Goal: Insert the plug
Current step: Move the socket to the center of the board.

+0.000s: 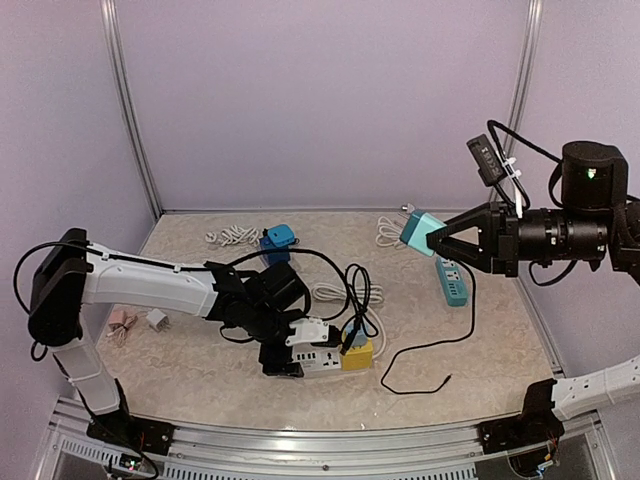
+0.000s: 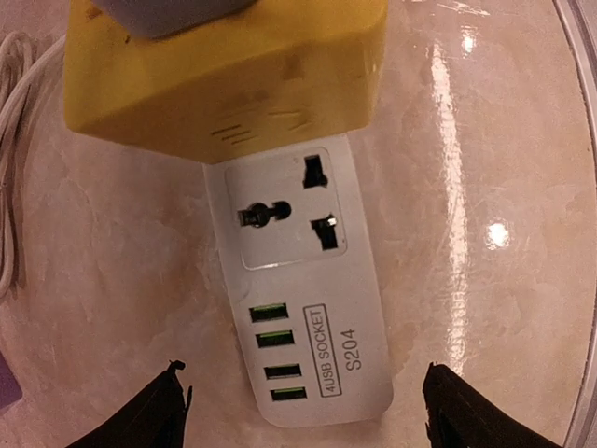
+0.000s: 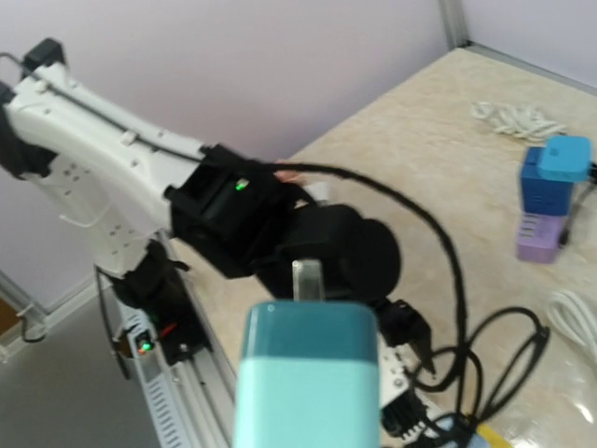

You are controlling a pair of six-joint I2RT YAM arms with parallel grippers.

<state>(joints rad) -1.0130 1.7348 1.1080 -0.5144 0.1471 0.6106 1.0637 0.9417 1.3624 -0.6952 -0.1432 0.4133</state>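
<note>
1. The right jaws hang high over the right side of the counter (image 1: 200, 370) and pinch a teal plug (image 1: 421, 232) by its body, holding it well clear of the surface.
2. In the right wrist view the teal plug (image 3: 308, 373) fills the lower middle. One metal prong (image 3: 306, 278) sticks out of its far end, on the side towards the left arm (image 3: 112, 168).
3. The left arm (image 1: 150, 280) reaches across the counter to a white power strip (image 1: 318, 360) lying near the front middle.
4. The left jaws are spread wide. In the left wrist view a black fingertip (image 2: 159, 415) stands on each side of the strip's USB end, and neither touches it.
5. That view shows the white power strip (image 2: 298, 280) with one free universal socket (image 2: 284, 213) and four USB ports (image 2: 280, 353) below it.
6. A yellow adapter cube (image 1: 356, 352) sits on the strip's other end, right beside the free socket.
7. A teal power strip (image 1: 452, 280) lies flat on the right side of the counter.
8. A blue-and-purple adapter (image 1: 278, 242) and a white cable coil (image 1: 232, 236) lie near the back.
9. A black cable (image 1: 430, 346) loops across the counter's front right.
</note>
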